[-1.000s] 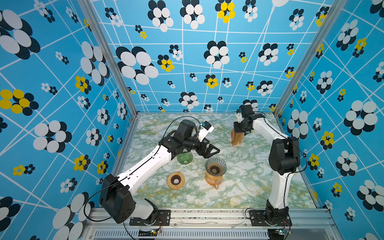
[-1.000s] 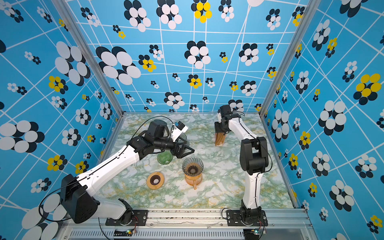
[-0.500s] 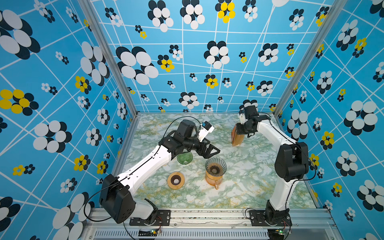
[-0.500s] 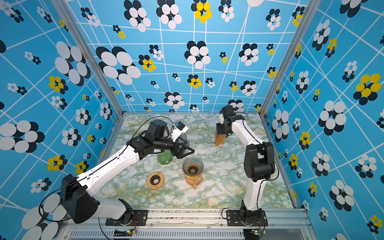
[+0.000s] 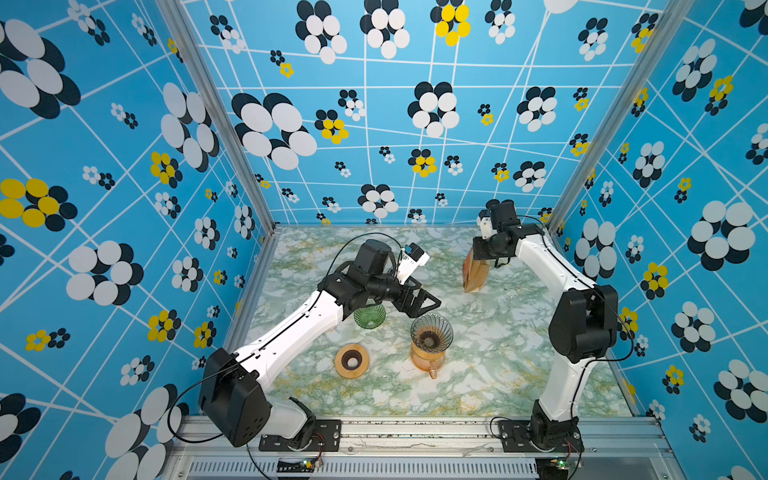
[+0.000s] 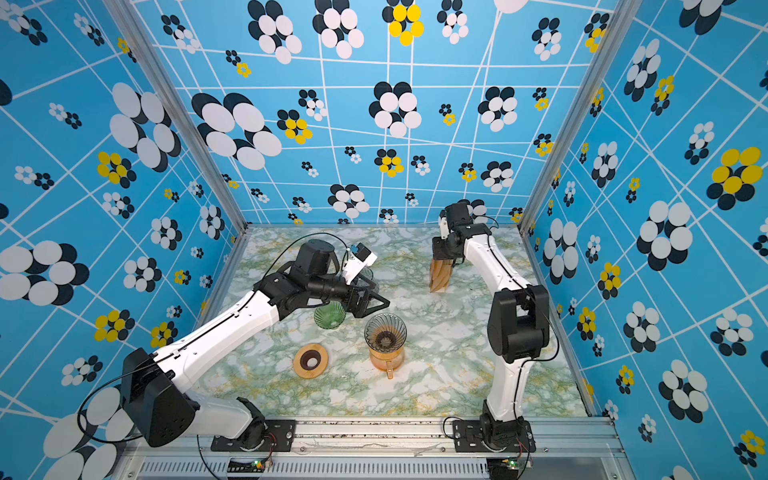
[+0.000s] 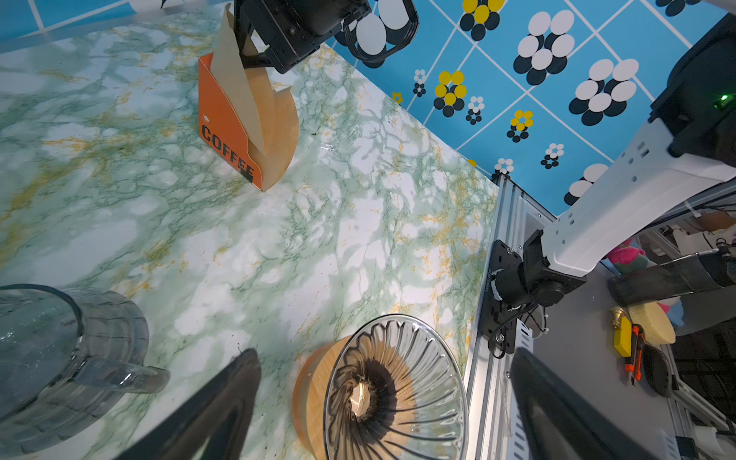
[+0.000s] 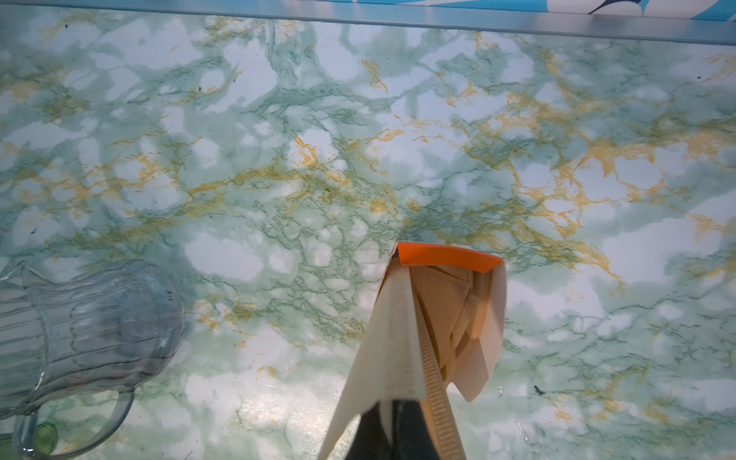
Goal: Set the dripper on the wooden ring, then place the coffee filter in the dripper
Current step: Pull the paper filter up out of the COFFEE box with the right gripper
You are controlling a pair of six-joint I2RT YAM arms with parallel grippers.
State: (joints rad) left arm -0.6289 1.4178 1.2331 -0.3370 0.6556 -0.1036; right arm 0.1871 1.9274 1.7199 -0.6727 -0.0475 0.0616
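Coffee filter (image 5: 478, 266): both top views, back right of table (image 5: 519, 332), standing in orange holder (image 5: 468, 270). Right arm's elbow has shifted rightward since a second ago. Left gripper (image 5: 424, 301) spread wide, empty, beside dripper (image 5: 431, 332).
Left wrist: long axis upright, tip down inside holder.
Right wrist: right gripper (image 8: 394, 414) clamped on its top edge.

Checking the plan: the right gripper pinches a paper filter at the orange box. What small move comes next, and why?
Probably lift the right gripper a little: it is shut on the coffee filter, whose lower tip sits inside the orange box, so it must clear that before crossing to the empty dripper.
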